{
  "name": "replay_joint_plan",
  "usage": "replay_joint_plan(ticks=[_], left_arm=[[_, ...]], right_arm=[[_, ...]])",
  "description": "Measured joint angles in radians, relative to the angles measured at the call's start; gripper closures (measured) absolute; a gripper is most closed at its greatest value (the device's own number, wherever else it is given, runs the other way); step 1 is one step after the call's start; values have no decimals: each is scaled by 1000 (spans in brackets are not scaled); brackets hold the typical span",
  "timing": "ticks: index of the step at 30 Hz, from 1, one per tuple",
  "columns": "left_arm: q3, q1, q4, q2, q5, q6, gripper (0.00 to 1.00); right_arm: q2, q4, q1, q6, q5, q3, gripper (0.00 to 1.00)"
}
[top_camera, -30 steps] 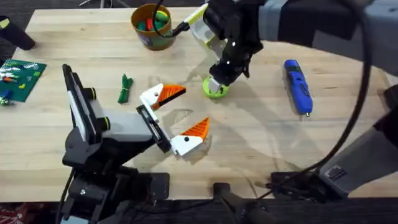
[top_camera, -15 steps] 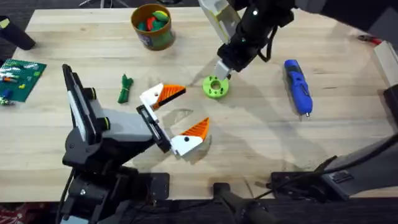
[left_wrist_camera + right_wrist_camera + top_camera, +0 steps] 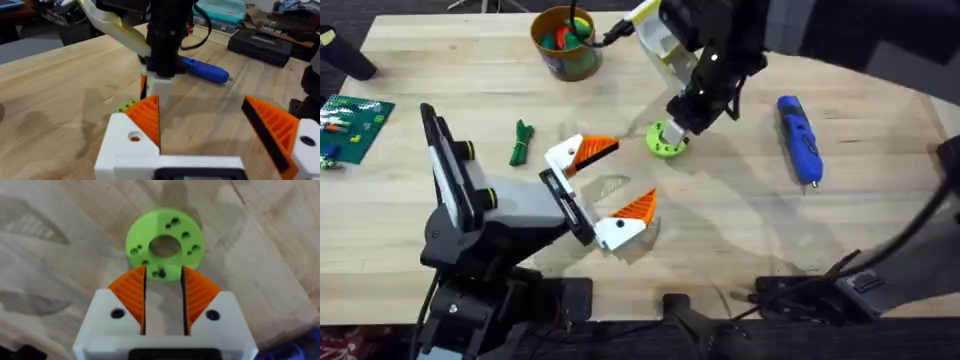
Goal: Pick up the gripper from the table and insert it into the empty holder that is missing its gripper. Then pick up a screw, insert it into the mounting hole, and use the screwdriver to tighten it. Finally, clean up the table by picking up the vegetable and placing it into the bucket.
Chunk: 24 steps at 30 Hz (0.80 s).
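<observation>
My right gripper (image 3: 670,132) stands tip-down on the near rim of a lime-green perforated disc (image 3: 665,148). In the right wrist view its orange pads (image 3: 131,292) are nearly together around a small dark screw (image 3: 161,273) at the disc (image 3: 145,235). My left gripper (image 3: 607,185) is held open above the table left of the disc, with nothing in it. The blue screwdriver (image 3: 798,138) lies to the right. Left of the left gripper lies the green vegetable (image 3: 521,141). The yellow bucket (image 3: 565,58) stands at the back. The orange gripper finger already sits in its holder on the left arm, its screw hole still empty.
A flat green brick baseplate (image 3: 352,125) lies at the far left edge. The bucket holds coloured toy pieces. In the left wrist view the right arm (image 3: 165,35) rises close ahead, with the screwdriver (image 3: 205,70) behind it.
The right gripper lifted off the disc and drew back, then came down onto its rim again. The left arm has not moved.
</observation>
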Motion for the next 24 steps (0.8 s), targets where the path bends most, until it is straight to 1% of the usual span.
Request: replay_joint_plan(ticks=[10,24], left_arm=[[0,0,0,0,0,0,12],[0,0,0,0,0,0,12]], right_arm=[[76,27,0,0,0,-5,635],[131,50,0,4,1,-7,635]])
